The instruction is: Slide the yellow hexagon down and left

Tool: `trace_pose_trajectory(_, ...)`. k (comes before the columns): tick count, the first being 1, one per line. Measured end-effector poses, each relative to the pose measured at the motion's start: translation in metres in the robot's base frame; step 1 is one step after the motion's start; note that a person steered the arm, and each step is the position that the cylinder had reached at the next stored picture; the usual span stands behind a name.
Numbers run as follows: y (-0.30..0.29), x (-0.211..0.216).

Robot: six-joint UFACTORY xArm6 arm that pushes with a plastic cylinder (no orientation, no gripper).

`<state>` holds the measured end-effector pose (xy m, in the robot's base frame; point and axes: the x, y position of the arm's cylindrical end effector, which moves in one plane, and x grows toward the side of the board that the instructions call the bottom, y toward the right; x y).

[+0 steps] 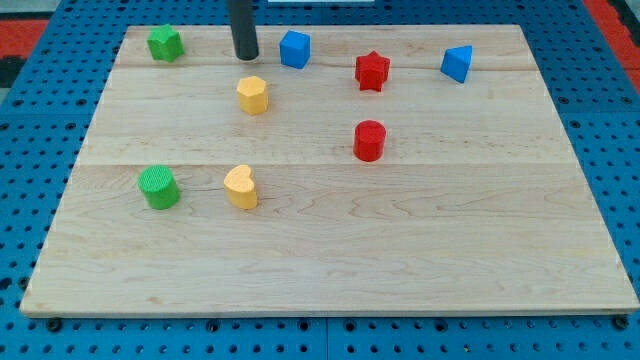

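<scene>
The yellow hexagon (252,95) sits on the wooden board (330,250), left of centre in the upper part. My tip (245,56) is the lower end of the dark rod, just above the hexagon towards the view's top, a short gap apart from it. A yellow heart-shaped block (241,187) lies lower down, below the hexagon.
A green block (165,43) sits at the top left, a green cylinder (158,188) at the left. A blue block (295,48) is right of the rod. A red star (372,71), a red cylinder (369,140) and a blue block (457,63) lie to the right.
</scene>
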<state>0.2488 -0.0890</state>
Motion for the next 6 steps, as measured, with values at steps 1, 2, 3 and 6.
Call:
trace_pose_trajectory(1,0.034,0.000)
trace_pose_trajectory(2,0.039,0.000)
trace_pose_trajectory(3,0.033,0.000)
trace_pose_trajectory(6,0.032,0.070)
